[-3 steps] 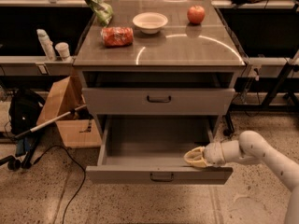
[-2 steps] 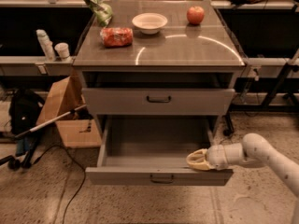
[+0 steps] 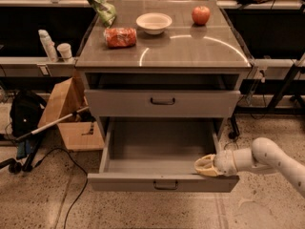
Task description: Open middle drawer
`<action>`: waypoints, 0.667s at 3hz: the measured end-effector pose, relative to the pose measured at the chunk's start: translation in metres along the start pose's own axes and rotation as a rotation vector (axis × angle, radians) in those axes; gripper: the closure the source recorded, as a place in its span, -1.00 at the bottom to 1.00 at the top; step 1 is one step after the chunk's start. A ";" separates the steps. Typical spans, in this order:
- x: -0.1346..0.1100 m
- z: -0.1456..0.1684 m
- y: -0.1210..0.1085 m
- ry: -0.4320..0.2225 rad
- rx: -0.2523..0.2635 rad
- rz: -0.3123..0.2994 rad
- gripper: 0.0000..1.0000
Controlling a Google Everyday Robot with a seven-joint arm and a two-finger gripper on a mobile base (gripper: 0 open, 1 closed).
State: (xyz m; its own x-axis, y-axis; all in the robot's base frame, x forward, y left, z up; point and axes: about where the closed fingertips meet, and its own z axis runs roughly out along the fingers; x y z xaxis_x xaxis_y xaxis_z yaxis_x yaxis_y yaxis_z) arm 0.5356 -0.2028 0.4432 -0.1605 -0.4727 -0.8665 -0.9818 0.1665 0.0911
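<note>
Middle drawer [image 3: 128,182] stands pulled out; hand [image 3: 206,166] at 4 o'clock rests against its front wall, presumably for pulling; gripper shut.

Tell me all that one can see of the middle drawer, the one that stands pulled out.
The middle drawer is wide and grey and looks like painted metal. Its flat front bears a small dark bar handle at the centre. It stands far out of the cabinet, level, under another grey drawer, and its bare grey floor shows. The gripper is at the top edge of its front, near the right end.
</note>
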 end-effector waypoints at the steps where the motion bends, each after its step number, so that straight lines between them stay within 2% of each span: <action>1: 0.004 0.002 0.009 0.023 -0.003 0.014 1.00; 2: 0.004 0.002 0.011 0.035 -0.002 0.017 1.00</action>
State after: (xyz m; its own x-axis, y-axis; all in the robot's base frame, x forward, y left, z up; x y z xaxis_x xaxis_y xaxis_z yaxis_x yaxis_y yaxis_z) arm 0.5240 -0.2012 0.4396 -0.1811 -0.4998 -0.8470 -0.9791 0.1730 0.1073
